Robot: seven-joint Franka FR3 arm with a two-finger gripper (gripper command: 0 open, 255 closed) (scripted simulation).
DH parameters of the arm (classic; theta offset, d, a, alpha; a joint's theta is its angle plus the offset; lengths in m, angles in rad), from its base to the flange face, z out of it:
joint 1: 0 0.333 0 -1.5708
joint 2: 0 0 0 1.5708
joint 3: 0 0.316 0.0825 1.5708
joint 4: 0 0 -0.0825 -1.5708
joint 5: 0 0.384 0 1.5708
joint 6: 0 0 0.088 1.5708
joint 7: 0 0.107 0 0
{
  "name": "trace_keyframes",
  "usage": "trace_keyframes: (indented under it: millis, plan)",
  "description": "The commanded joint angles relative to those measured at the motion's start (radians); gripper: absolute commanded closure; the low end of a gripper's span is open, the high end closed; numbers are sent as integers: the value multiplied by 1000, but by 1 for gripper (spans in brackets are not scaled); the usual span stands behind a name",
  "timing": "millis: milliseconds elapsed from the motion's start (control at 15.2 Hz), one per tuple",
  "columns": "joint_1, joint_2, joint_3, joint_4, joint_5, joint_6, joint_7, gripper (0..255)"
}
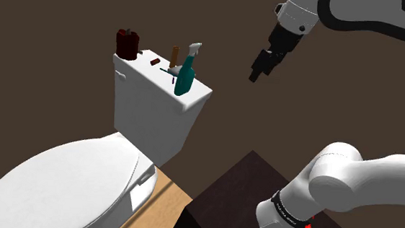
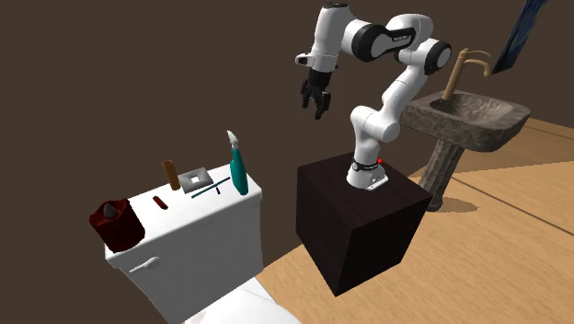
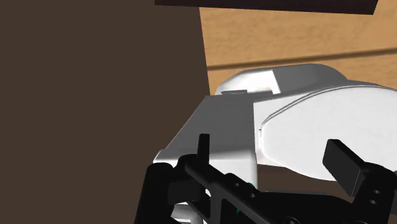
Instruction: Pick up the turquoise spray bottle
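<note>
Shoulder view: the turquoise bottle [image 1: 185, 76] stands upright on the toilet tank [image 1: 151, 110], at the end of its lid nearest the stand [image 1: 232, 198]. A brown cylinder [image 1: 174, 55] is just behind it and a dark red pot [image 1: 128, 44] sits at the lid's far end. The end effector [image 1: 256, 75] hangs in the air to the bottle's right at about the height of its nozzle, well apart from it and touching nothing. In the second exterior view the end effector [image 2: 317, 103] is above and to the right of the bottle [image 2: 238, 170], over the gap between tank and stand. In the wrist view the end effector [image 3: 273, 156] is spread wide with nothing between the fingers [image 3: 347, 167], and the white tank lies beyond them.
</note>
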Motion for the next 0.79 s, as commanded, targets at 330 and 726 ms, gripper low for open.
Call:
trace_keyframes:
  millis: [330,726]
  plan:
    - [-65,205,117,140,38,33,283,0]
    - [-140,475,222,371,22,28,618,0]
